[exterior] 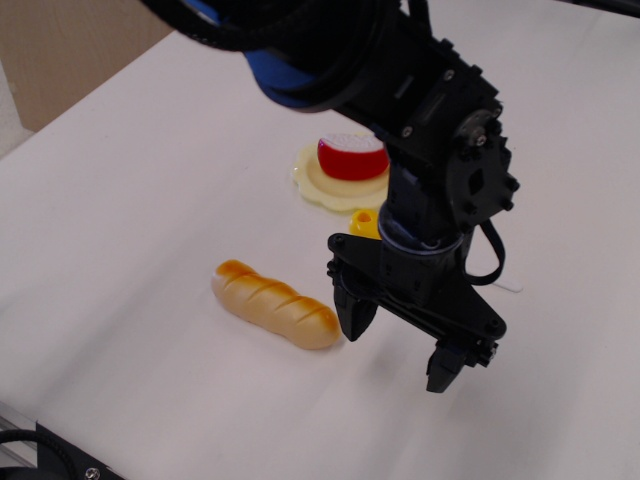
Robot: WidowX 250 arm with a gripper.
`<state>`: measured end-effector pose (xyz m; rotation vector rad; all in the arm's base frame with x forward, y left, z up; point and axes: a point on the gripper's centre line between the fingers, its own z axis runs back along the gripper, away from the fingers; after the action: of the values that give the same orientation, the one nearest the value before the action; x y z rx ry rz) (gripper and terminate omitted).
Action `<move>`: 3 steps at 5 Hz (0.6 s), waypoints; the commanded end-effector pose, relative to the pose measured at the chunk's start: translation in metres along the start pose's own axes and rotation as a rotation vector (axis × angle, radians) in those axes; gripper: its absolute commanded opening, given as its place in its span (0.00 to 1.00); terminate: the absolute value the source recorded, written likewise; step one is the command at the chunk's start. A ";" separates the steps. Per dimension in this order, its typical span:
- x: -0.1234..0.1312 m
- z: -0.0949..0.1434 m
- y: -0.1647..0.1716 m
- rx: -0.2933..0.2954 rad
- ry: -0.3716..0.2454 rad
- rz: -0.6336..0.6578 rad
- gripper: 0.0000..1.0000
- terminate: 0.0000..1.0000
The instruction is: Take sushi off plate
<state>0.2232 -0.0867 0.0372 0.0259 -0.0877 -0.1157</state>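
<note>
The sushi, a small round piece with red sides and a whitish-pink top, sits on the pale yellow scalloped plate at the middle back of the table. My gripper is open and empty, its two black fingers pointing down. It hangs over the table well in front of the plate, nearer the camera. The arm's black wrist hides the right edge of the plate and part of the sushi.
A long golden-brown bread loaf lies on the white table just left of my left finger. A small yellow piece shows behind the wrist, in front of the plate. A brown wall stands at the far left.
</note>
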 end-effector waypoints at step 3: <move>0.024 0.046 0.010 -0.026 -0.099 0.044 1.00 0.00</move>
<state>0.2367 -0.0779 0.0727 0.0078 -0.1255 -0.0817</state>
